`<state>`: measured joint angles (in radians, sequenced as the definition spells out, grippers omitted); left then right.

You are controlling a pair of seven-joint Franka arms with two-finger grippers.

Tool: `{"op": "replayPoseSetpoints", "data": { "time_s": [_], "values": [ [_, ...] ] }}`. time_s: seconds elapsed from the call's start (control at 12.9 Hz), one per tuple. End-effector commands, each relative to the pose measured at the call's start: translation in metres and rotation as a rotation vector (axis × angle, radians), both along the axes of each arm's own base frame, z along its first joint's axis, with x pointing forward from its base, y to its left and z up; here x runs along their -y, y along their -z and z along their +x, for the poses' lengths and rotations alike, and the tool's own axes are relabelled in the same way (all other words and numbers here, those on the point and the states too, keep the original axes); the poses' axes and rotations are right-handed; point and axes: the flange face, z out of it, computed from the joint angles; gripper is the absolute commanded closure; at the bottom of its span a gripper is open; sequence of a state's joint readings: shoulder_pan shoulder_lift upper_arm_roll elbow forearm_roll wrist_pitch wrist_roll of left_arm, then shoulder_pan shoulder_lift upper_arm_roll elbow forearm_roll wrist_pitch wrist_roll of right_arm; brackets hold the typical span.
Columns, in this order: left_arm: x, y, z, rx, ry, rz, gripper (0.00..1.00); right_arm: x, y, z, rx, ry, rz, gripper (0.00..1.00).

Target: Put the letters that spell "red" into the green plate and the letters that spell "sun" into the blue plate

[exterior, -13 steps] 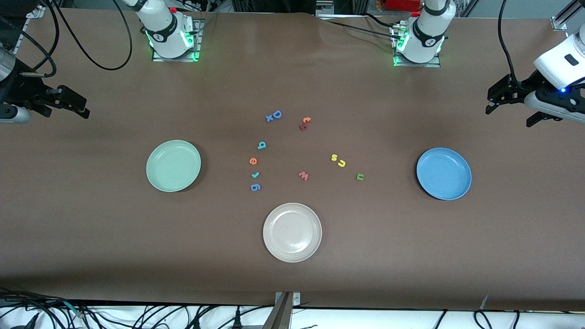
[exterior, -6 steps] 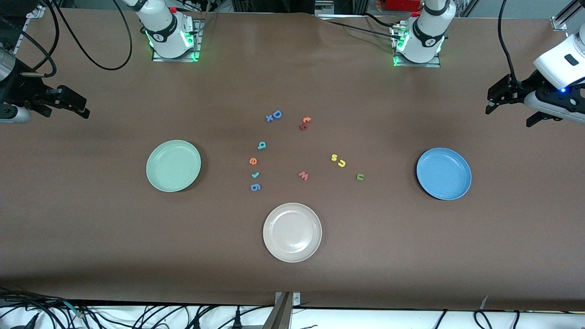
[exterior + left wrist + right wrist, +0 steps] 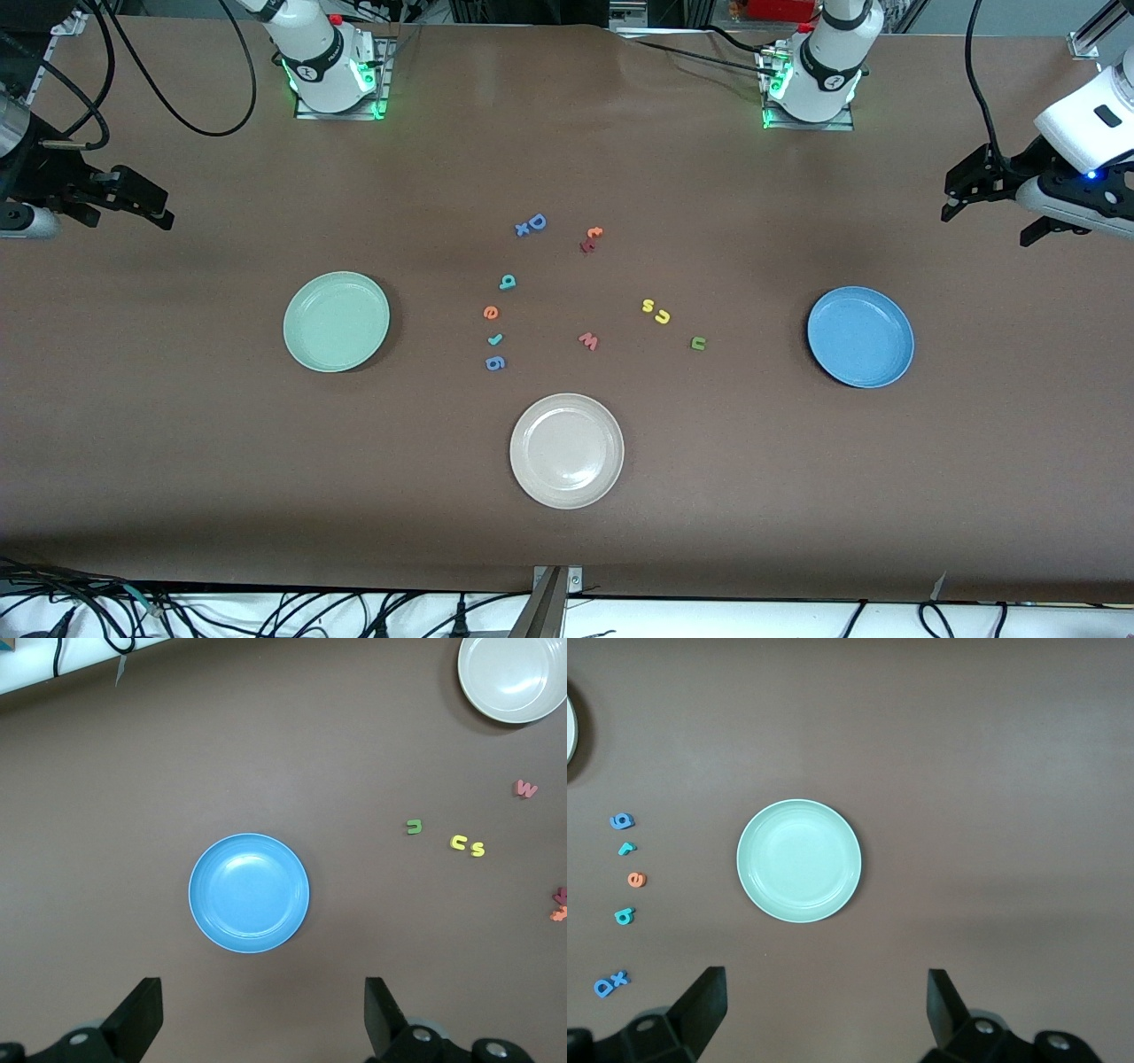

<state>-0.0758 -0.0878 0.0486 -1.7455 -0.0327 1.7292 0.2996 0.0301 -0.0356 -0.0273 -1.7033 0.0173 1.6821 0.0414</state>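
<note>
Grippers (image 3: 990,199) wait open; mint-green plate (image 3: 336,321) lies empty.

Brown-covered table (image 3: 567,549) under even light, black cables (image 3: 266,611) along its near edge.

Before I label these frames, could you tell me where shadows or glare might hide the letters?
Front view: even light, soft shadow beside the green plate, mild sheen on the cream plate; letters stay readable. Left wrist view: faint gloss on the blue plate. Right wrist view: no glare.

The cream-white plate (image 3: 570,726) is cut off by the right wrist view's edge.
</note>
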Motion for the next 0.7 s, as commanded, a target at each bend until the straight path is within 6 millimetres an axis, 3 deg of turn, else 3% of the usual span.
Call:
{"op": "replayPoseSetpoints", "data": {
  "time_s": [0.0, 0.62],
  "values": [
    [0.0011, -0.0021, -0.0005, 0.011, 0.014, 0.035, 0.0, 0.0026, -0.003, -0.0027, -0.001, -0.001, -0.011, 0.0],
    [0.0002, -0.0028, -0.0004, 0.013, 0.012, 0.035, 0.0, 0.0026, -0.0023, -0.0035, -0.008, 0.0, -0.011, 0.0]
  ]
}}
